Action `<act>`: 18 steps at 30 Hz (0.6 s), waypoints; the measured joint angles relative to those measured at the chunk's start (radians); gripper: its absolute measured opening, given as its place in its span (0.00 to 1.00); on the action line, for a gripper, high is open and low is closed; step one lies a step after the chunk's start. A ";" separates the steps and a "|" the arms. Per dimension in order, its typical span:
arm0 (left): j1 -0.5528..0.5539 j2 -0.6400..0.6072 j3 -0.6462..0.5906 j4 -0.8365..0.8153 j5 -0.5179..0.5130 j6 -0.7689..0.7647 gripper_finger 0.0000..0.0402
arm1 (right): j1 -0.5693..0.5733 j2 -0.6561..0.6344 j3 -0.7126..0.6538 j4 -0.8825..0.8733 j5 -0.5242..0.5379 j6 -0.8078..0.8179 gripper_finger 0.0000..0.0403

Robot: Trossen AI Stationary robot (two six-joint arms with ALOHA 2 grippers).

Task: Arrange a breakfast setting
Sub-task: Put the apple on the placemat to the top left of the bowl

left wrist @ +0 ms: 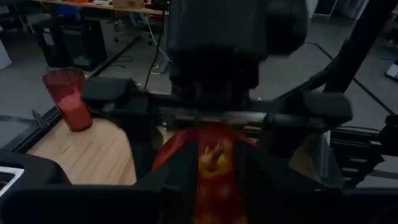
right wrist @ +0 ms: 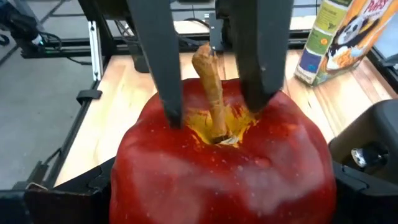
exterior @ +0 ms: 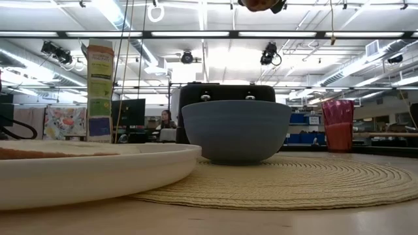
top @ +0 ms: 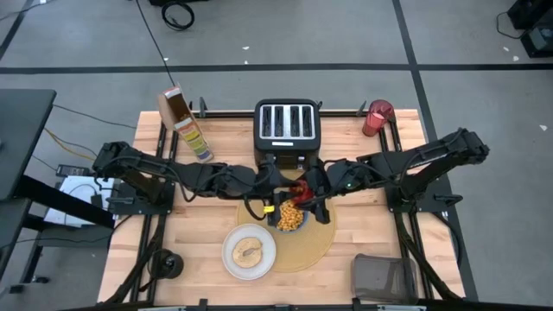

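Observation:
A red apple [top: 299,192] with a brown stem [right wrist: 210,81] is held in the air between my two grippers, just beyond the blue bowl [top: 290,217] of cereal on the tan placemat [top: 318,244]. My right gripper [top: 309,193] is shut on the apple. My left gripper [top: 288,192] is open, with its fingers on either side of the stem. A white plate [top: 232,263] with bread lies partly on the placemat's near left edge. The red cup [top: 378,117] stands at the far right. The spoon is not in view. My right gripper holds the apple by its two sides [right wrist: 127,186], coming at a slant from the table's right; the apple hides the fingertips. The apple is clear of the table, its stem end turned toward the left arm. My left gripper's fingertips [right wrist: 171,115] meet the apple's top [right wrist: 186,127] on either side of the stem, coming level from the table's left. They are not closed on the stem.
The black toaster [top: 287,128] stands just beyond the grippers. The cereal box [top: 184,123] stands at the far left. A grey container [top: 381,277] sits at the near right corner and a small black object [top: 164,263] at the near left.

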 joint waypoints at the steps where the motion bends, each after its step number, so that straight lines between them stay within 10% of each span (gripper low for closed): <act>1: 0.000 0.000 0.000 0.000 0.001 0.000 0.25 | -0.001 0.004 0.000 0.000 0.000 0.000 0.83; 18: 0.004 -0.002 0.000 -0.041 0.001 0.011 0.05 | -0.001 0.028 0.000 0.032 -0.002 0.015 0.88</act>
